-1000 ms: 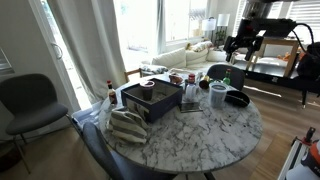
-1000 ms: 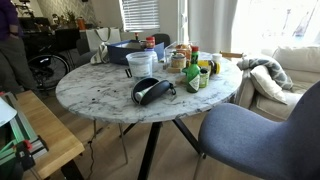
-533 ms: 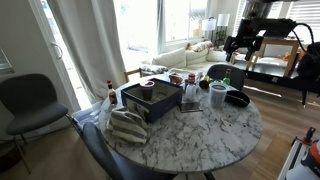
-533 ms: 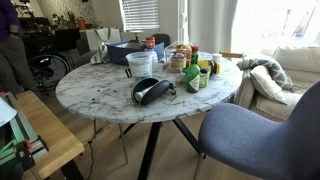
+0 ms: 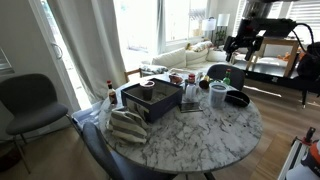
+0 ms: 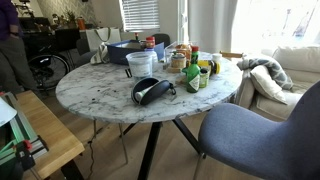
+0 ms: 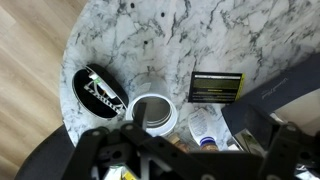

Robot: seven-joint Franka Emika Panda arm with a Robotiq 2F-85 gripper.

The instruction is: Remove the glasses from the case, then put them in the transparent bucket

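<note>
The black oblong case [image 7: 100,92] lies open on the round marble table [image 7: 170,40], with glasses showing inside it. It also shows in both exterior views [image 5: 237,98] [image 6: 150,90]. The transparent bucket [image 7: 152,112] stands upright right beside the case and looks empty; it shows in both exterior views [image 5: 218,95] [image 6: 140,65]. My gripper [image 5: 245,45] hangs high above the table's edge, over the case and bucket. Its dark, blurred fingers [image 7: 185,155] are spread open and empty at the bottom of the wrist view.
A large dark square box [image 5: 150,100] and several bottles and jars [image 6: 195,70] crowd the table's middle. A black card [image 7: 217,86] lies and a small bottle stands by the bucket. Folded cloth [image 5: 127,125] sits near one edge. Chairs [image 6: 255,140] surround the table.
</note>
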